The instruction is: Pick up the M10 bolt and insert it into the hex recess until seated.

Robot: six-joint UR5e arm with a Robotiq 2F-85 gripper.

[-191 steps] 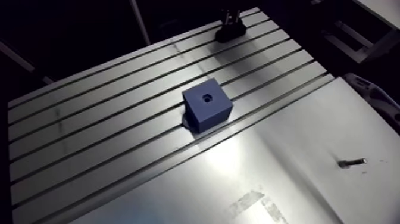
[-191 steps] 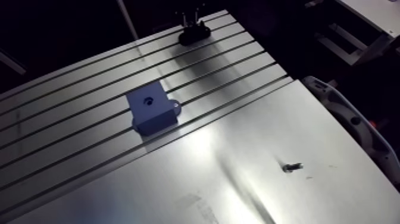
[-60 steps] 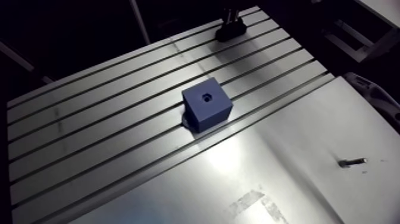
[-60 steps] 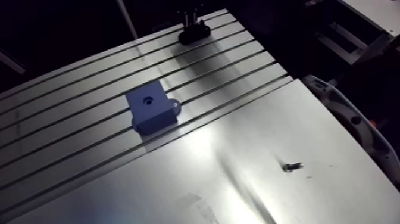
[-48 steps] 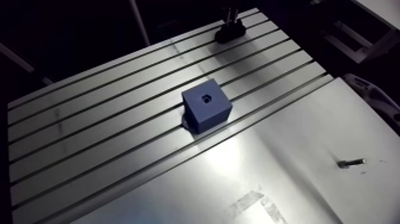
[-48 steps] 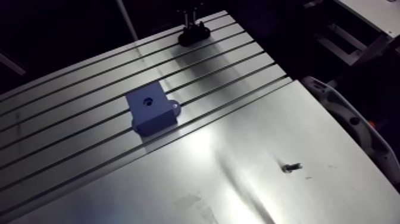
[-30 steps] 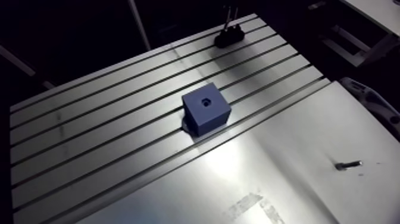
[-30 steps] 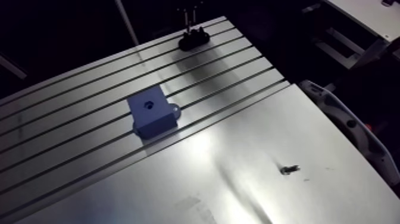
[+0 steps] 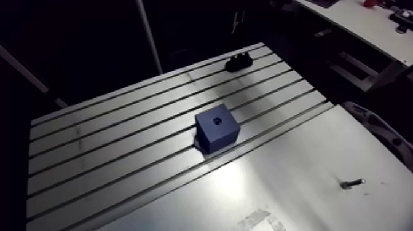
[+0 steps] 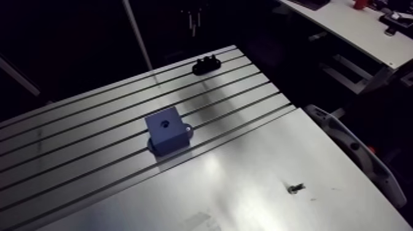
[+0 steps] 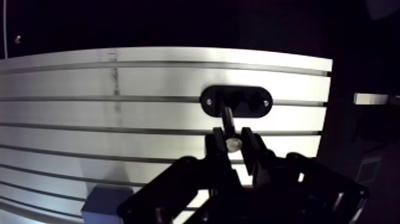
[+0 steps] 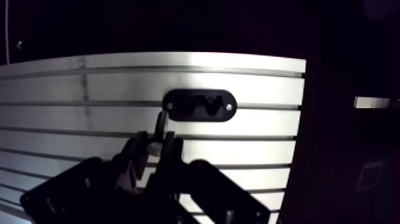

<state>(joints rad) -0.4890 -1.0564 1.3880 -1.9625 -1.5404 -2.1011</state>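
We see the gripper (image 11: 233, 146) closed narrowly on the M10 bolt (image 11: 225, 117), its head pinched between the fingers and its shank pointing at the black holder (image 11: 256, 101) on the slotted table (image 9: 110, 153). The blue block (image 9: 217, 128) with its recess (image 9: 216, 120) stands well apart, mid-table.

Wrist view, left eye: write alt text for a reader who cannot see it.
The claw is shut on a bolt, whose shank points toward a black oval holder on the slotted aluminium table. A blue block shows partly beside the claw.
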